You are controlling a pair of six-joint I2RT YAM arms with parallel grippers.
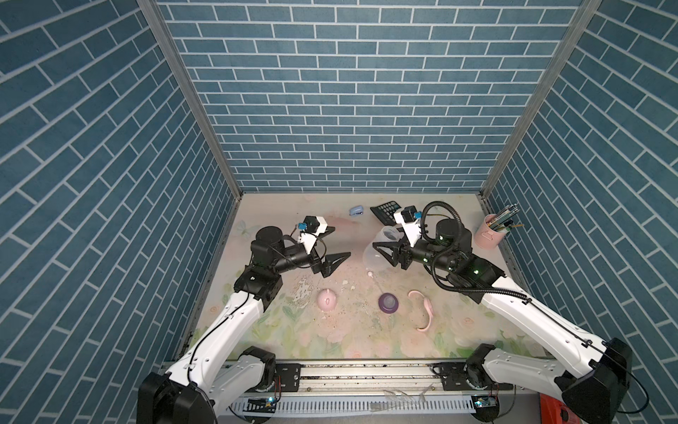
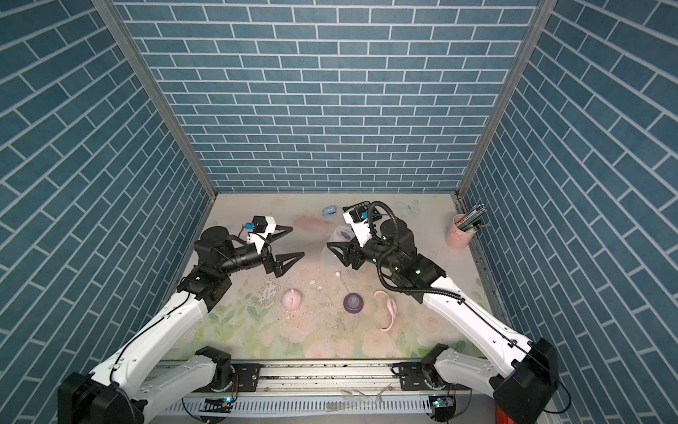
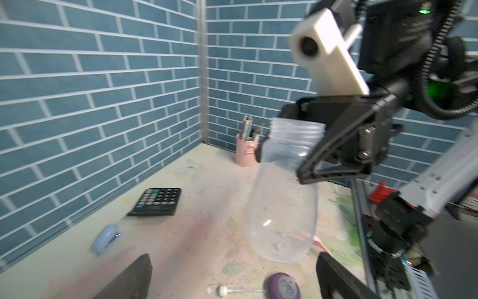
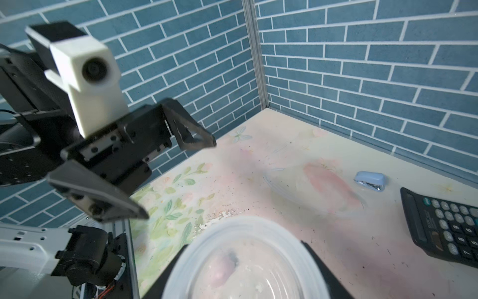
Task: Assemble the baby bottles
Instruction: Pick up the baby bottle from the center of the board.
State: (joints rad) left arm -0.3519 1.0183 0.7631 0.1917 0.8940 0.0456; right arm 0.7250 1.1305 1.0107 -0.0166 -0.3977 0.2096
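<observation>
Right jaws clamp the clear bottle body (image 3: 279,220) near its neck, tilted at 12 o'clock of the purple collar (image 1: 388,303); left jaws gape empty at its 9 o'clock. Smooth, tapering plastic may slip and drop.

On the counter (image 1: 330,341) are laid a pink cap (image 1: 327,299) near the left hand (image 1: 342,241) and a purple collar (image 1: 388,302) near the right hand (image 1: 383,239).
</observation>
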